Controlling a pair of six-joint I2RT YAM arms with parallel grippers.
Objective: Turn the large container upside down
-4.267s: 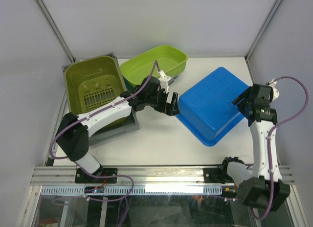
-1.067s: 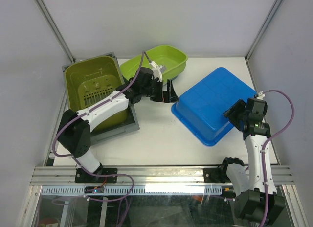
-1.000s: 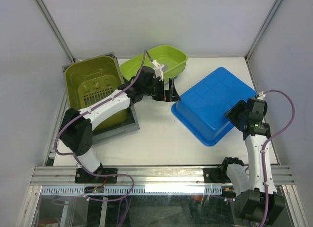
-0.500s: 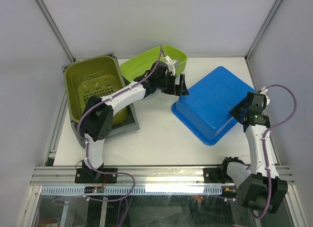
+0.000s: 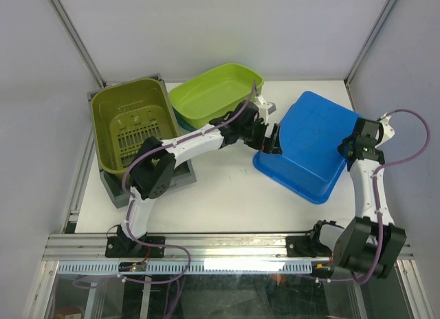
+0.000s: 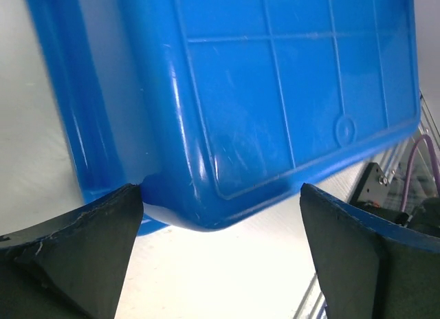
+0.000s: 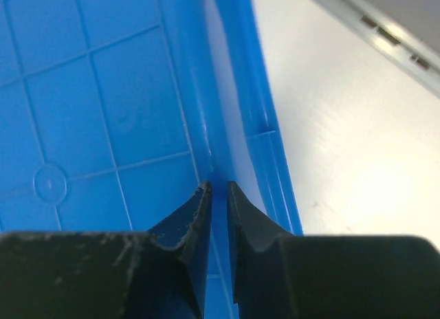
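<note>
The large container (image 5: 313, 144) is a blue tub lying bottom up on the right side of the white table, its ribbed base facing the camera. My left gripper (image 5: 270, 141) stands wide open at its left corner. In the left wrist view that rounded corner (image 6: 199, 209) sits between and just beyond the open left gripper (image 6: 220, 195), untouched by the fingers. My right gripper (image 5: 352, 146) hovers at the tub's right edge. In the right wrist view the right gripper (image 7: 218, 185) has only a thin slit between its fingers, over the base's edge (image 7: 227, 126), holding nothing.
An olive slotted basket (image 5: 130, 123) stands on a grey tray (image 5: 148, 188) at the left. A lime green tub (image 5: 213, 92) lies at the back middle, beside the left arm. The metal rail (image 5: 227, 247) runs along the near edge, and the enclosure walls are close at the right.
The left arm has reached right from the lime tub to the blue container's left corner. The container has shifted right. The right gripper has closed and moved down along the right edge.
</note>
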